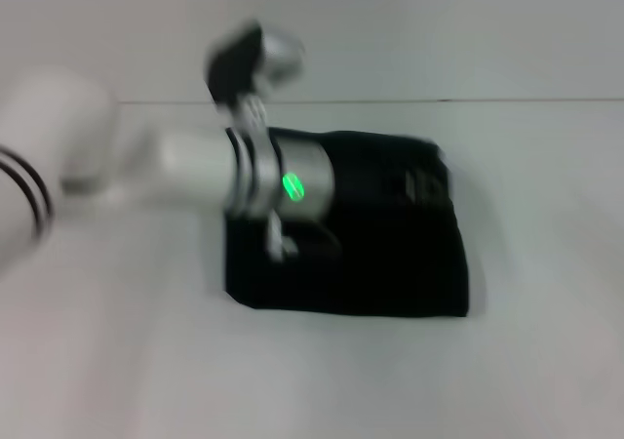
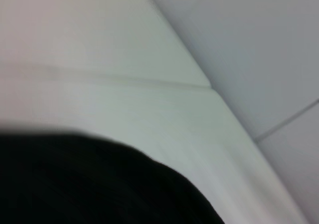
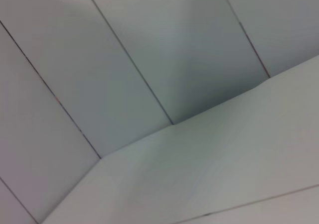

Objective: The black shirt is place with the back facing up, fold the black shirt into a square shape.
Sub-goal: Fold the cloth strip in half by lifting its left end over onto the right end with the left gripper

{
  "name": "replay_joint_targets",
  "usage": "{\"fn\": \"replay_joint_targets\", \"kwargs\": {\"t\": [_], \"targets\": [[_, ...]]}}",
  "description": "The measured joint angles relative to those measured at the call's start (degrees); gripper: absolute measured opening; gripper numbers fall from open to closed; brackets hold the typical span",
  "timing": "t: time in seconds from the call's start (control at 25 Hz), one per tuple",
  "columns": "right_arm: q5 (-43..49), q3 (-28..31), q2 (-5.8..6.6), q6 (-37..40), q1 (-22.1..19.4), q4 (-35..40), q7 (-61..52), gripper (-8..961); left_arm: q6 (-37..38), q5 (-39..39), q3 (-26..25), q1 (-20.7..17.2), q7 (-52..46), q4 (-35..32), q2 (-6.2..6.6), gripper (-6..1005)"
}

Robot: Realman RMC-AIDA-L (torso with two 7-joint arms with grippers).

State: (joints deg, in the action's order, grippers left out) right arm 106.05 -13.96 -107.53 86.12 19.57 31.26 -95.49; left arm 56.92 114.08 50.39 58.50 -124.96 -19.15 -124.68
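The black shirt (image 1: 390,273) lies on the white table in the middle of the head view, folded into a compact, roughly square shape. My left arm reaches in from the left across the shirt's far half. Its dark left gripper (image 1: 424,180) is over the shirt's far right corner and is hard to tell from the fabric. The shirt's fabric also fills the lower part of the left wrist view (image 2: 89,184). My right arm and gripper show in no view.
The white table (image 1: 146,361) extends on all sides of the shirt, with its back edge against a pale wall (image 1: 439,29). The right wrist view shows only wall panels (image 3: 149,45) and a stretch of table (image 3: 224,174).
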Motion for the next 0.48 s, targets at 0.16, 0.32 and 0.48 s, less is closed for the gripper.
{"fn": "replay_joint_targets", "kwargs": {"t": [0.16,0.32,0.48], "targets": [[1.54,-0.32,0.80,-0.57,0.52,0.49,0.12,920,-0.74,-16.54,-0.20,0.48,16.41,15.29,-0.04,69],[3.49,-0.67,0.84,-0.61,3.23,0.56,-0.63,920,5.34,-21.56,-1.28,-3.63,23.64,16.88,-0.04,69],[6.38,-1.12,0.86,-0.42,5.75,0.56,-4.54,919,11.49,-21.77,-1.22,-6.12,24.65,14.38,-0.06,157]]}}
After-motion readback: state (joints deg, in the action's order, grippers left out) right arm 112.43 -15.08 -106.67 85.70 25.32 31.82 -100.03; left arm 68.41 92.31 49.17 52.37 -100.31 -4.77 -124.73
